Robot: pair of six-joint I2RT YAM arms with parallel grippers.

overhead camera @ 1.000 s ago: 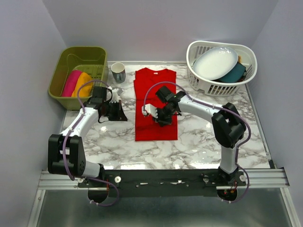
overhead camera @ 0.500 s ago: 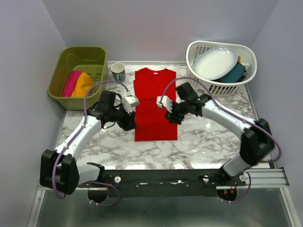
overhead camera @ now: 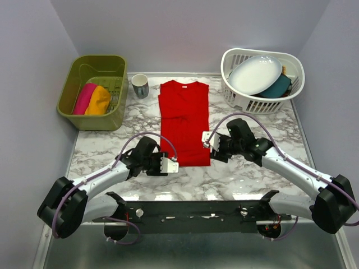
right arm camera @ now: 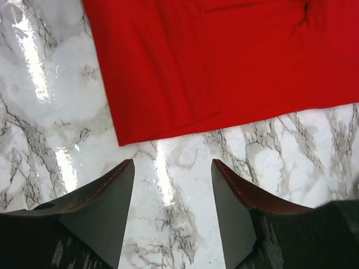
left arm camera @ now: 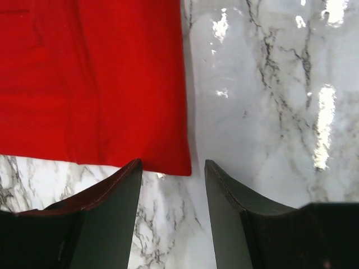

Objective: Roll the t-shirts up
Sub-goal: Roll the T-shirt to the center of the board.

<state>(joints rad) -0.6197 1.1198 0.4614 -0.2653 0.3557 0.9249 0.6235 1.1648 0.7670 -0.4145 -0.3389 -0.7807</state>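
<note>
A red t-shirt [overhead camera: 184, 120], folded into a long narrow strip, lies flat on the marble table, collar at the far end. My left gripper [overhead camera: 166, 166] hovers open at the shirt's near left corner [left arm camera: 168, 162]; nothing is between its fingers [left arm camera: 171, 163]. My right gripper [overhead camera: 212, 143] stands open just off the near right corner [right arm camera: 126, 134], with bare marble between its fingers [right arm camera: 173, 162]. A pink t-shirt [overhead camera: 84, 97] and an orange t-shirt [overhead camera: 100, 101] lie rolled in the green bin [overhead camera: 92, 119].
A mug [overhead camera: 139, 85] stands beside the shirt's far left. A white basket [overhead camera: 258, 103] at the far right holds a white plate [overhead camera: 255, 73] and a teal dish [overhead camera: 279, 87]. Walls close in the left, right and far sides.
The left arm has swung back toward the near end of the red shirt, the right one coming off its middle. Both grippers have gone from shut to open.
</note>
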